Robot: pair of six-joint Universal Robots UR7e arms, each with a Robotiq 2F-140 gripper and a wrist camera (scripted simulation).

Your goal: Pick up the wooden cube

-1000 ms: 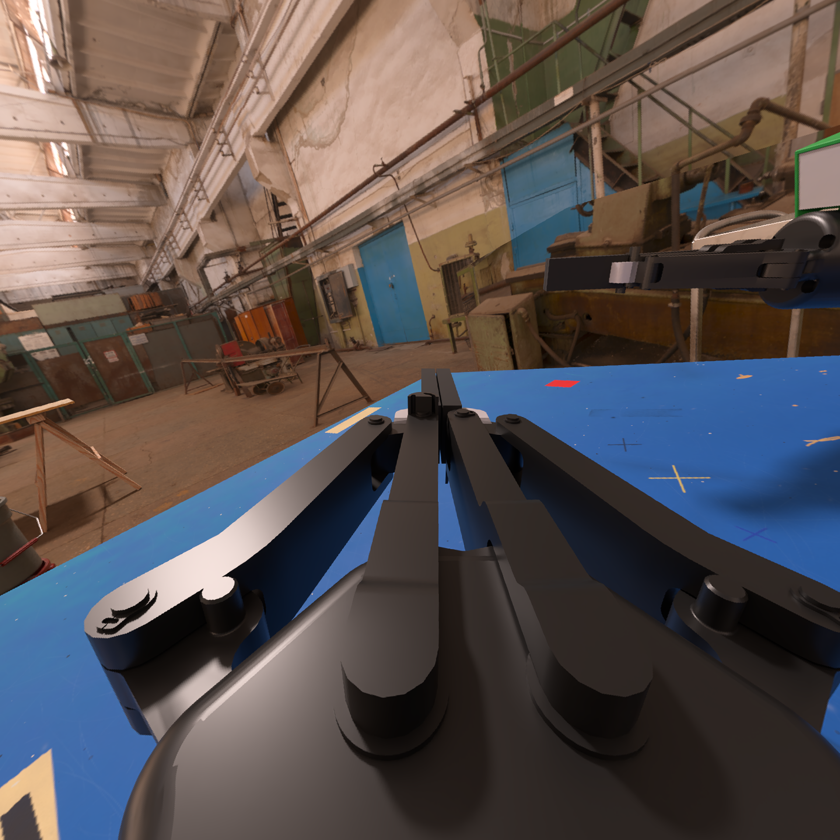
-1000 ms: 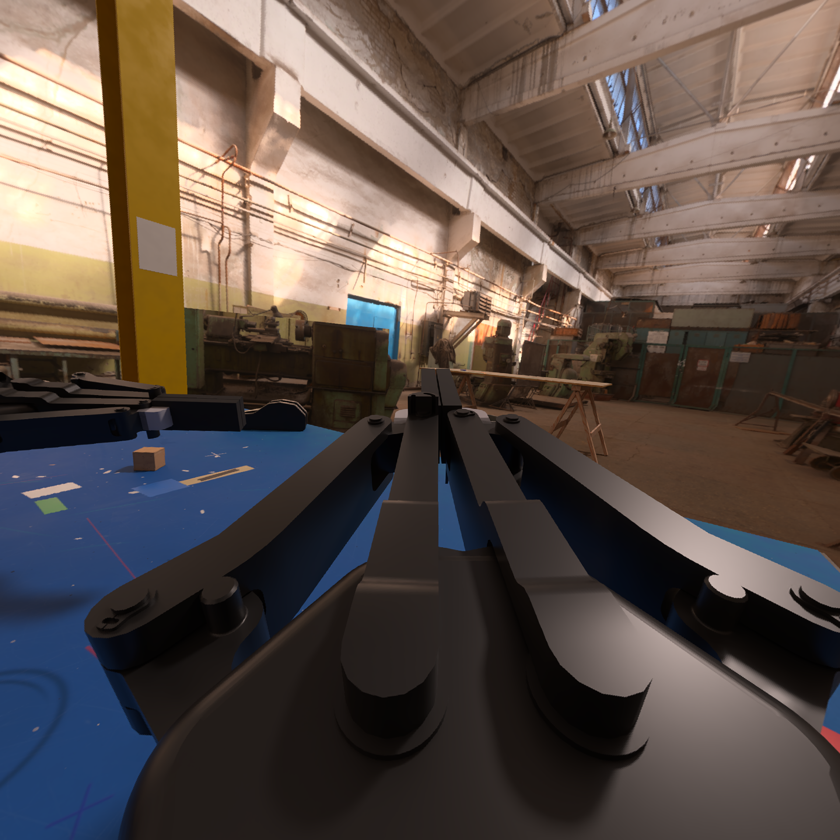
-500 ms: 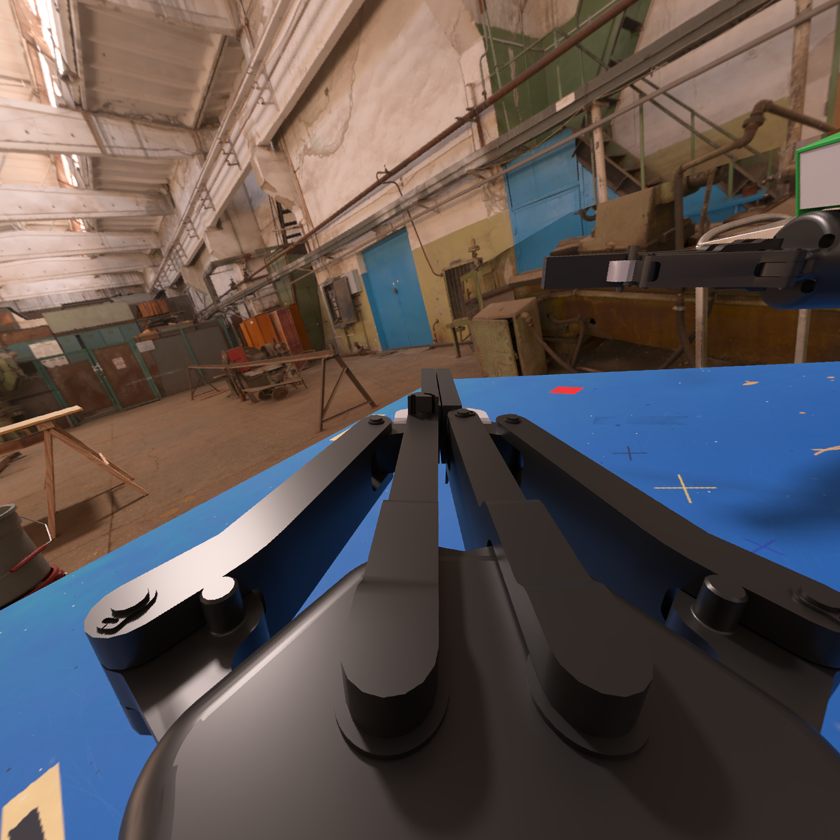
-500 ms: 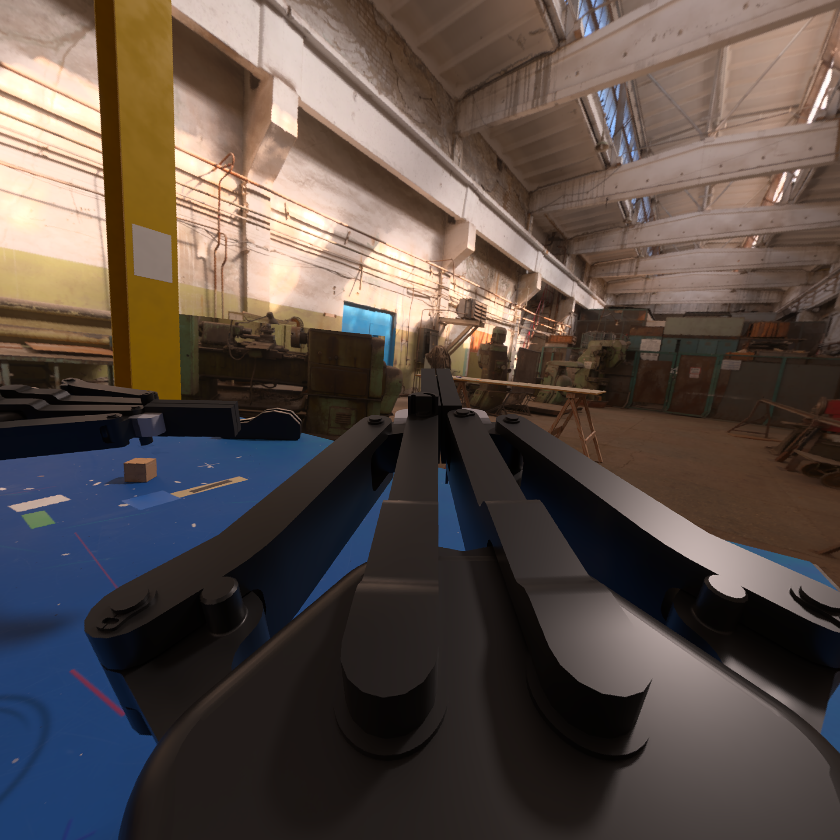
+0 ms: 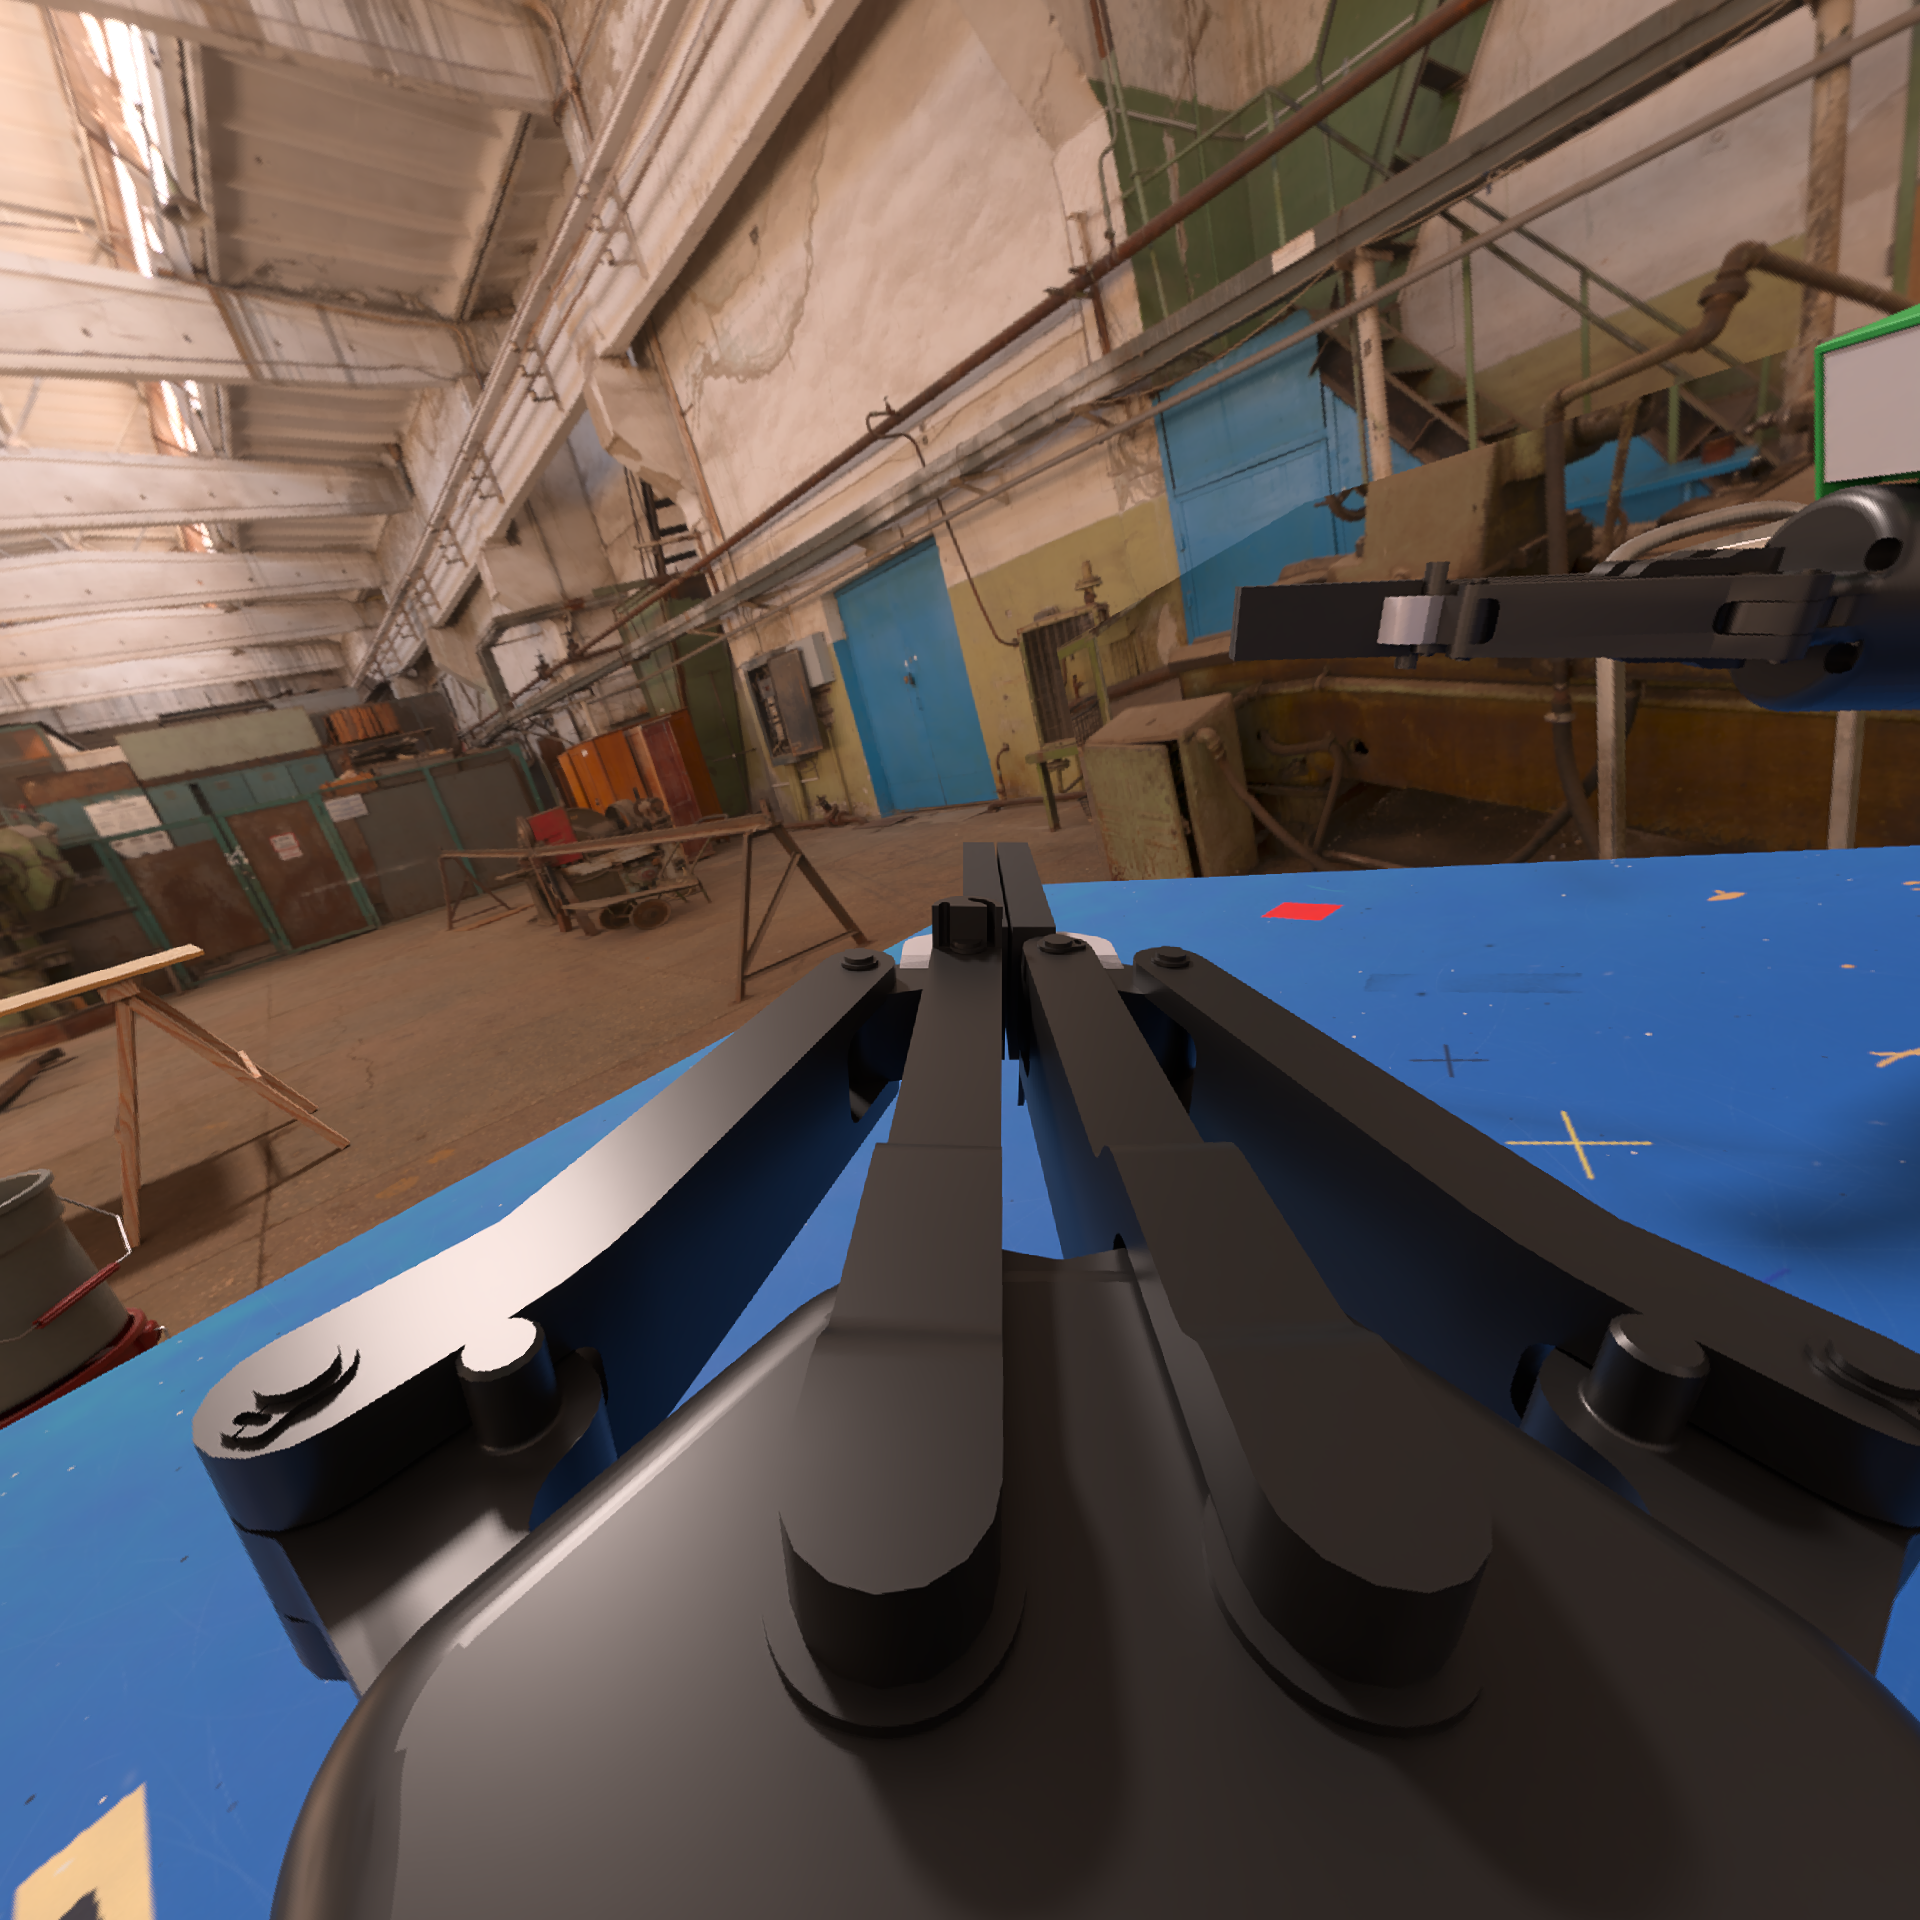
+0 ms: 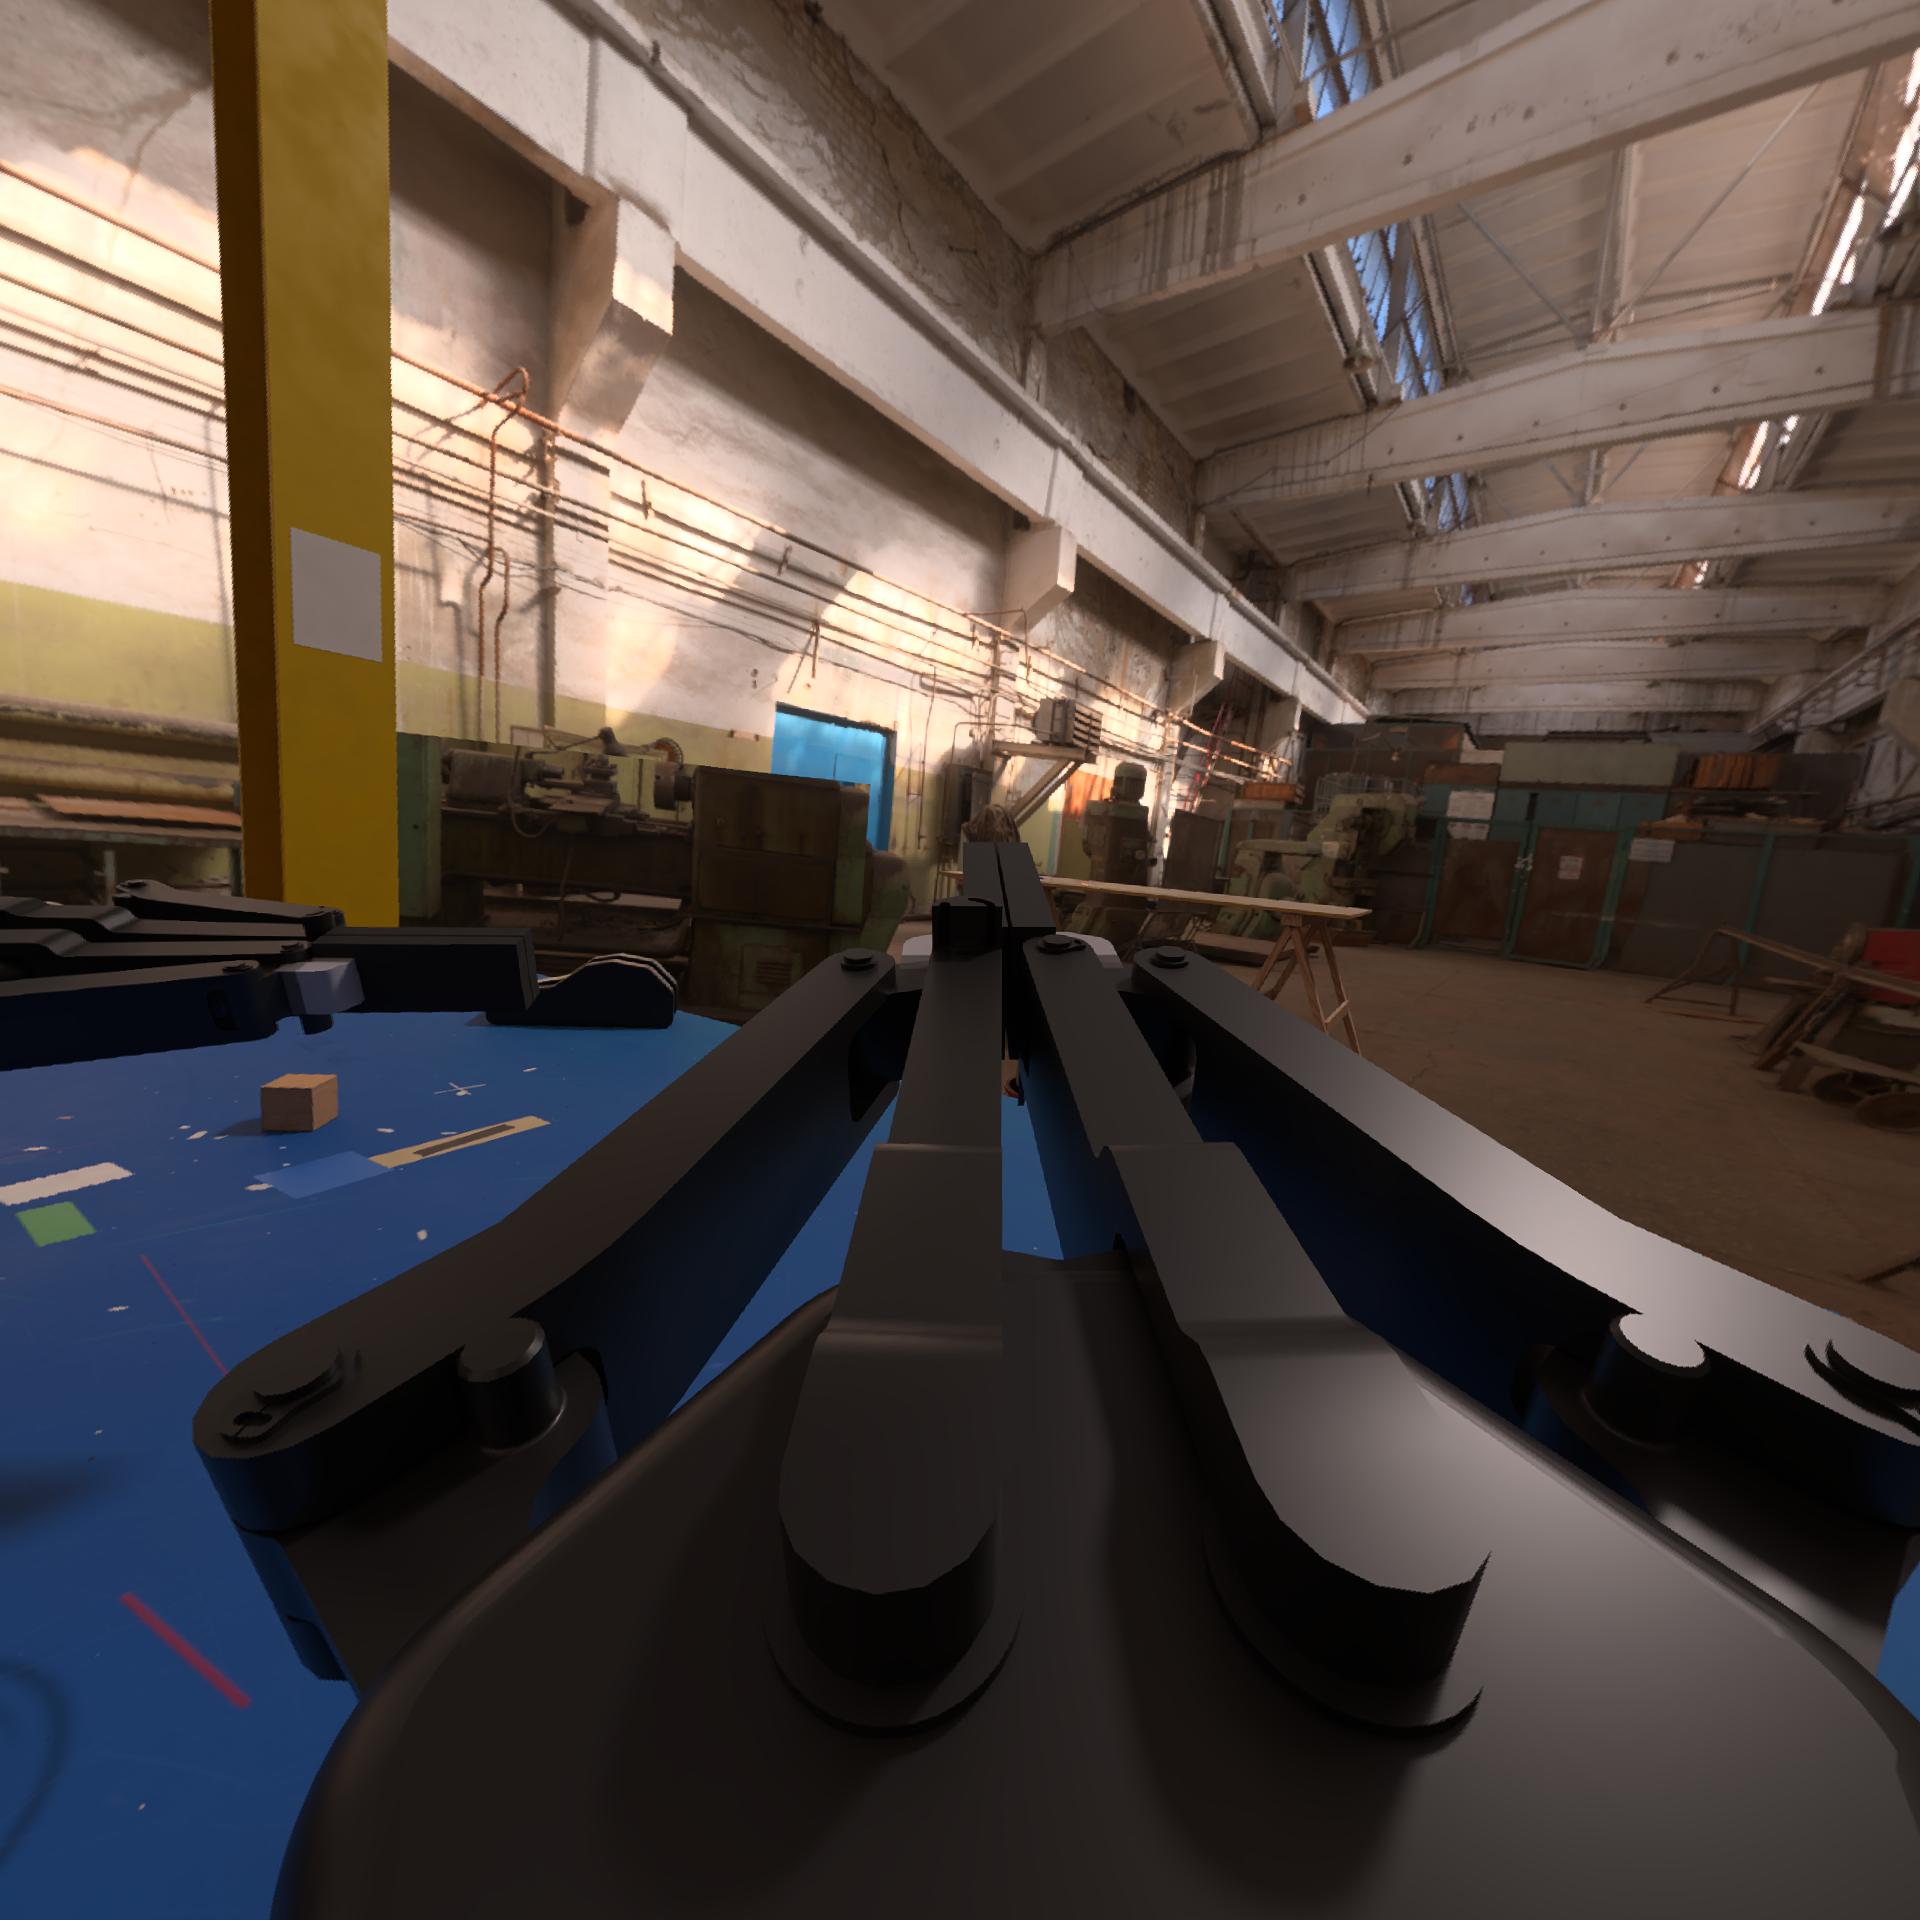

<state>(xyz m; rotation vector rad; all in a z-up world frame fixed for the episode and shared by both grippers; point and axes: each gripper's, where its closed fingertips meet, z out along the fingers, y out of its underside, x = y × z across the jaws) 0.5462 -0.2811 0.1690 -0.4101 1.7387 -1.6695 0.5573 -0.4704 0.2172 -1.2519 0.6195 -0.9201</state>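
Left gripper [image 5: 997,883]: black fingers pressed flat together, tips meeting with nothing between them, aimed out over a far edge of the blue desk [image 5: 1558,1039]. Right gripper [image 6: 997,883]: likewise clenched on nothing, matte black links folded in, tips pointing past the desk edge toward the workshop floor.

Wooden cube [image 6: 298,1101]: resting flat on the desk, well apart from the right fingertips, off to their left and farther along the desk, toward its far edge. Not seen in the left wrist view. Just above and beyond it in the right wrist view, the left gripper's closed black fingers stretched level, with a pale grey block at the knuckle; whether over the cube or behind it cannot be told.

Cube: light tan, plain-faced, sharp-edged. Near it a tan strip [image 6: 462,1141], a paler blue patch [image 6: 322,1174], a white bar [image 6: 62,1184] and a green square [image 6: 54,1223]. Desk smooth, saturated blue, speckled with white flecks and thin crosses; small red patch [image 5: 1301,911] toward the far edge in the left wrist view.
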